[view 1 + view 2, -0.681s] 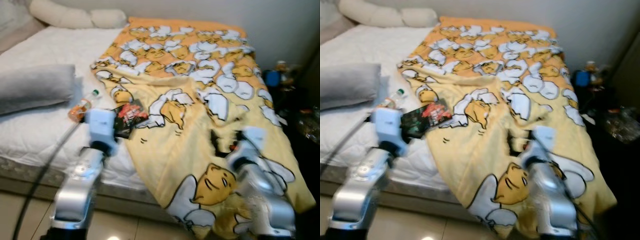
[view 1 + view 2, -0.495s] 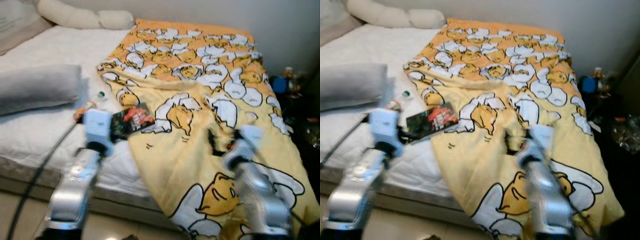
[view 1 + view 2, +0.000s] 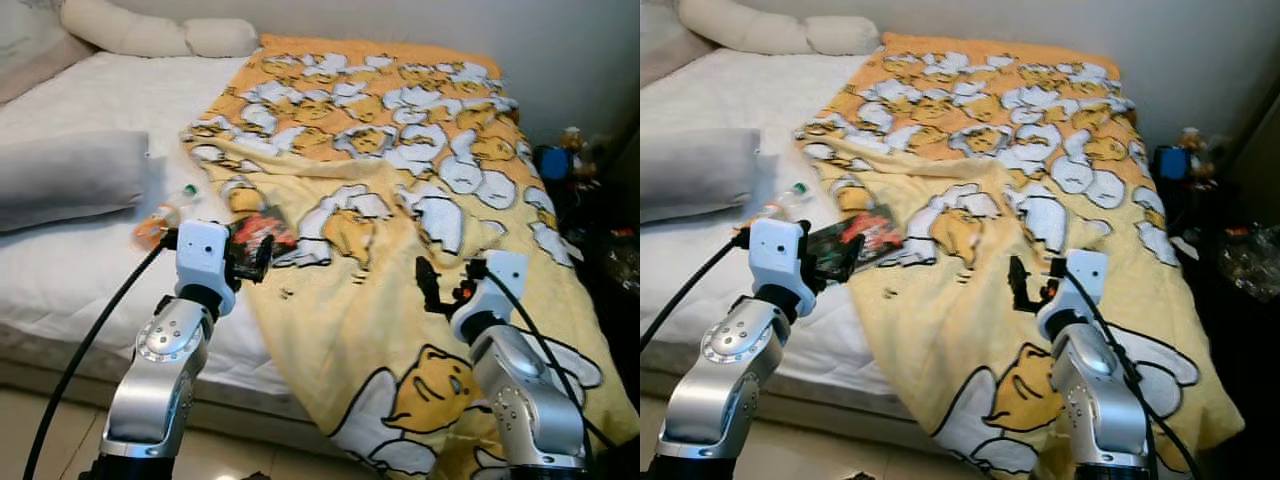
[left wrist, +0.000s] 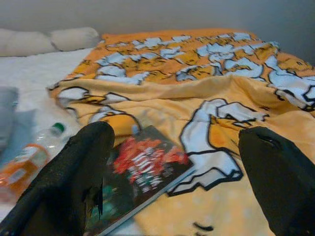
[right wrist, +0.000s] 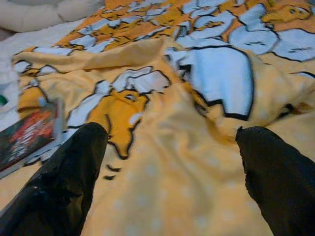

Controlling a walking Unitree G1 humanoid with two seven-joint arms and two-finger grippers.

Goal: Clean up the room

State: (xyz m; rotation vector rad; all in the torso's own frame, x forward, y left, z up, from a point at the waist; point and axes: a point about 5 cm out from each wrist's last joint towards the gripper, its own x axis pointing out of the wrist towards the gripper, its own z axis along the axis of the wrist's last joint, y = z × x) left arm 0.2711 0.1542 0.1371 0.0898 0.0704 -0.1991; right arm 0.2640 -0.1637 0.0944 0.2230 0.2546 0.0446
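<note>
A dark book [image 3: 266,229] with a red cover picture lies on the bed at the edge of the yellow cartoon-print blanket [image 3: 400,180]. Beside it on the white mattress [image 3: 80,260] lies a clear bottle [image 3: 165,212] with an orange label. My left gripper [image 3: 255,258] is open just short of the book, its fingers [image 4: 83,167] spread wide with the book [image 4: 142,167] and bottle [image 4: 29,157] ahead of them. My right gripper [image 3: 440,288] hovers open over the blanket [image 5: 197,162], holding nothing.
A grey pillow [image 3: 70,178] lies left of the bottle, and white pillows [image 3: 150,35] sit at the head of the bed. Dark clutter and a blue object [image 3: 548,160] stand at the right of the bed. Tiled floor [image 3: 40,420] runs along the near bed edge.
The whole picture has sharpened. Both grippers stay raised in front of me, the left by the book, the right over the blanket.
</note>
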